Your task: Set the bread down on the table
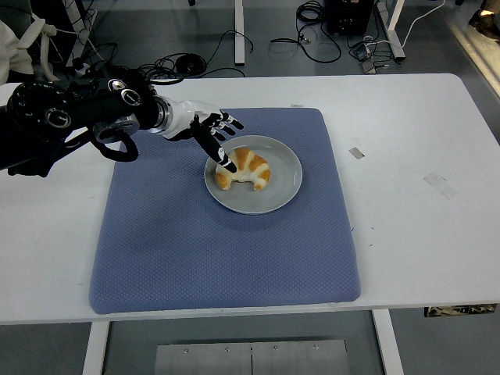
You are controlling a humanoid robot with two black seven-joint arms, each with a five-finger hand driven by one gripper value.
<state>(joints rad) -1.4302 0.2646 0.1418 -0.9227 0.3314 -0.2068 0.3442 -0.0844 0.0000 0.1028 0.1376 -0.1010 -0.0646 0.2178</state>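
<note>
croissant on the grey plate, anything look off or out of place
Nothing stands out. The striped golden croissant lies whole on the round grey plate, which sits flat on the blue mat. The left hand hovers at its left end, fingers spread.

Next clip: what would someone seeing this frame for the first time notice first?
The golden croissant on a grey plate stands out, sitting on the far middle of a blue mat that covers part of the white table. Next comes the black left arm reaching in from the left, its left hand open with one finger stretched down to the croissant's left end. Cables litter the floor beyond the table.
</note>
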